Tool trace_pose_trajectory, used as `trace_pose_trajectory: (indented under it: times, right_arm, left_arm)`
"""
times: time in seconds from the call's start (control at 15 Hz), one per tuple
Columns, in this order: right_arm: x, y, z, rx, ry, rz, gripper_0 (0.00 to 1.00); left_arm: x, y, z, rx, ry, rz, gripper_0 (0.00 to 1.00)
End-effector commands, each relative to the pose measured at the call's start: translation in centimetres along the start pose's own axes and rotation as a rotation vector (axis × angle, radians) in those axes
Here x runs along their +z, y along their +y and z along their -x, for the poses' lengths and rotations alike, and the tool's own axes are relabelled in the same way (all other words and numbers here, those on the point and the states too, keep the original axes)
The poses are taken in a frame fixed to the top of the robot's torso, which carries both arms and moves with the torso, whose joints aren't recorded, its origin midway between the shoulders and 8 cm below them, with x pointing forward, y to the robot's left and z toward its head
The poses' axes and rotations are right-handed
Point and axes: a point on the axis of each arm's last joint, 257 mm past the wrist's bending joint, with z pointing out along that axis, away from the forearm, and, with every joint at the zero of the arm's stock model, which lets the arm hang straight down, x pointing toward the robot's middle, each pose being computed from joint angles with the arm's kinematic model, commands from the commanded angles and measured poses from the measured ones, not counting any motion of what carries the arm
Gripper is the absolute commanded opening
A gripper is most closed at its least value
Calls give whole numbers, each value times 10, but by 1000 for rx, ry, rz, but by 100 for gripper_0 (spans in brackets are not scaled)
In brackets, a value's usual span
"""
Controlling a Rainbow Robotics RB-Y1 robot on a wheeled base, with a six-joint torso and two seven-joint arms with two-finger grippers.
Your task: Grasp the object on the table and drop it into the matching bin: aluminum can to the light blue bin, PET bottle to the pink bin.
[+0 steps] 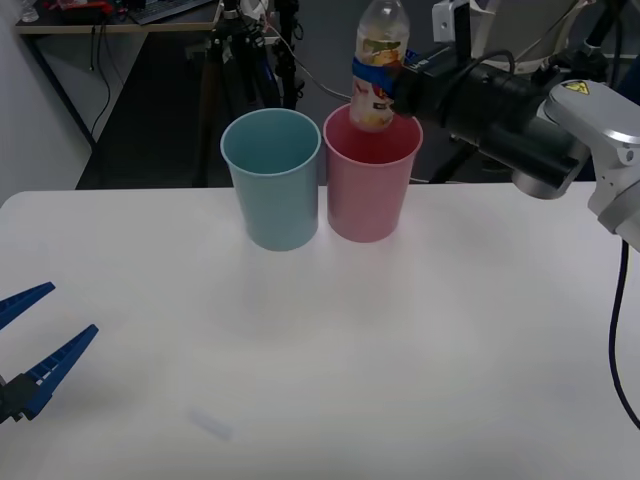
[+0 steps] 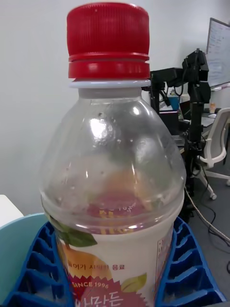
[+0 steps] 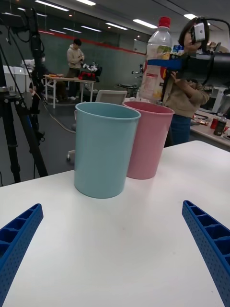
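Note:
The PET bottle (image 1: pixel 378 70), clear with a red cap and a pale red-orange label, hangs upright above the pink bin (image 1: pixel 368 195), its base just over the rim. My right gripper (image 1: pixel 382 78) is shut on the bottle's label band. The right wrist view looks straight at the bottle (image 2: pixel 112 182) between the blue fingers (image 2: pixel 189 273). The light blue bin (image 1: pixel 273 185) stands touching the pink one on its left. My left gripper (image 1: pixel 25 335) is held open well above the table's left front. From the left wrist, the bottle (image 3: pixel 155 67) hangs over the pink bin (image 3: pixel 146 139), beside the light blue bin (image 3: pixel 103 148).
The white table (image 1: pixel 320 360) stretches wide in front of both bins. Tripods and cables (image 1: pixel 240 50) stand on the floor behind the table. A small faint mark (image 1: pixel 210 425) lies near the front edge.

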Motion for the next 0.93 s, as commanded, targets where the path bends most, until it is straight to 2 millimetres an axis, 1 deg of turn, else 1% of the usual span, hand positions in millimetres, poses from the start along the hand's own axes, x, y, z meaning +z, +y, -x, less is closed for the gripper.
trace_pose_trajectory:
  times: [0.07, 0.67, 0.93]
  right_arm:
    - [0, -1, 0, -2, -2, -3, 100]
    - [-1, 0, 2, -11, -2, 3, 100]
    - [-4, -4, 5, -13, -6, -1, 100]
  left_arm:
    - [0, 0, 0, 0, 0, 0, 100]
    - [0, 0, 0, 0, 0, 0, 100]
    - [0, 0, 0, 0, 0, 0, 100]
